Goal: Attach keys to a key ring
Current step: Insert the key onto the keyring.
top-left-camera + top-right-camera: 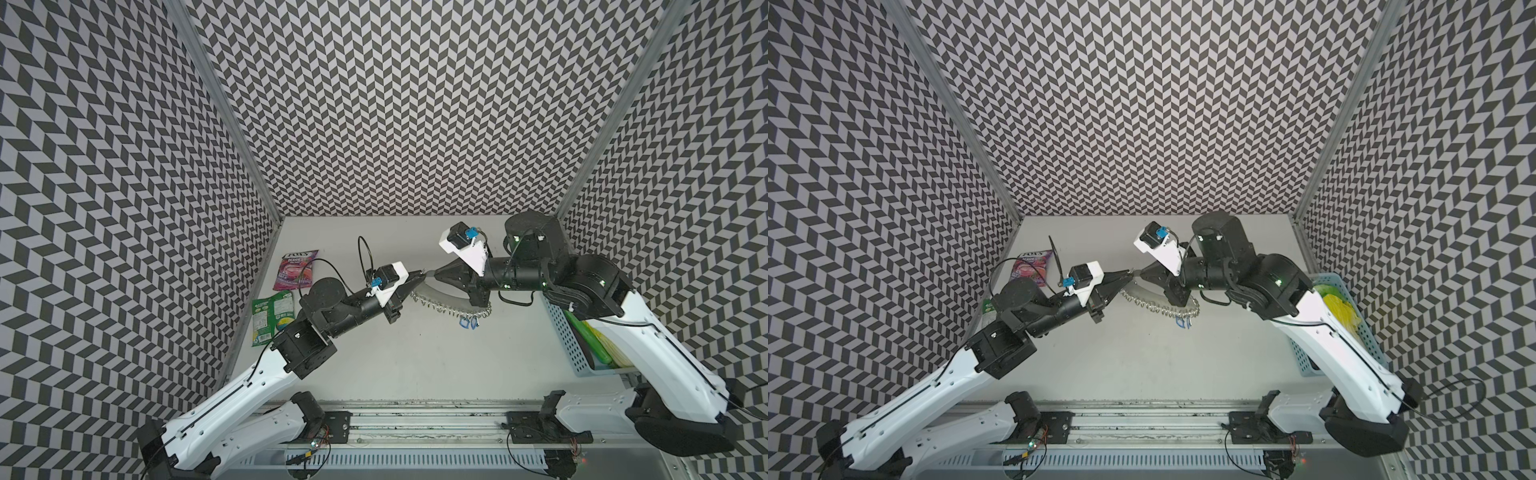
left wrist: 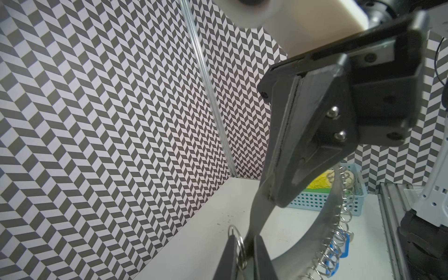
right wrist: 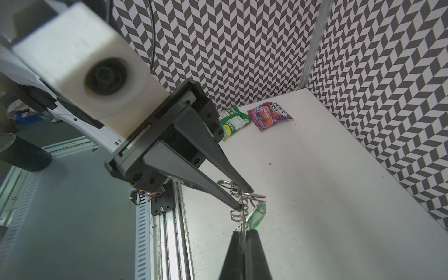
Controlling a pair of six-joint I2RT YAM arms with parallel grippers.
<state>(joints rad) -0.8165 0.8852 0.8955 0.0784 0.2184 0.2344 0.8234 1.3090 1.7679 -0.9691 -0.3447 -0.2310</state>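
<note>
Clamping crescent key ring in right fingers, pinching a wire ring in left fingers; twisting could free green-tagged key.

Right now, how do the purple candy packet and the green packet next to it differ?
Colour: the purple packet shows pink berries; the green packet is green with white patches. Place: the purple packet lies nearer the back wall, the green packet nearer the robot's base. Cover: in a top view the left arm hides most of the green packet, little of the purple packet. Both lie flat on the table.
</note>
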